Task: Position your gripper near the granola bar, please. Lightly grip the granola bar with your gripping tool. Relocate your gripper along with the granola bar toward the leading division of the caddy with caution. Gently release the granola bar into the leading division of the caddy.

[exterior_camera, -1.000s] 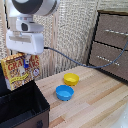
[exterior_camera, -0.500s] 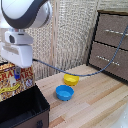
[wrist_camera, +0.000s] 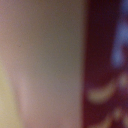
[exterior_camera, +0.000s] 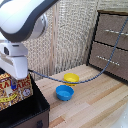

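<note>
One white robot arm fills the upper left of the exterior view, and its blocky gripper (exterior_camera: 16, 75) hangs at the left edge of the frame. The fingers are partly open and most likely hold the carton. The granola bar (exterior_camera: 15, 89), a yellow, orange and red carton, stands upright directly under the gripper head, in the lower left of the frame. Its lower edge is inside the caddy (exterior_camera: 35, 112), the black bin in the lower left corner, behind the near black wall. Which division it is in, I cannot tell.

On the wooden table (exterior_camera: 95, 102), near the centre of the frame, a blue bowl (exterior_camera: 64, 92) sits just in front of a yellow bowl (exterior_camera: 71, 78). A brown drawer cabinet (exterior_camera: 112, 42) stands at the upper right.

The wrist view is very blurred: only a pale pinkish surface beside a dark red one with light marks.
</note>
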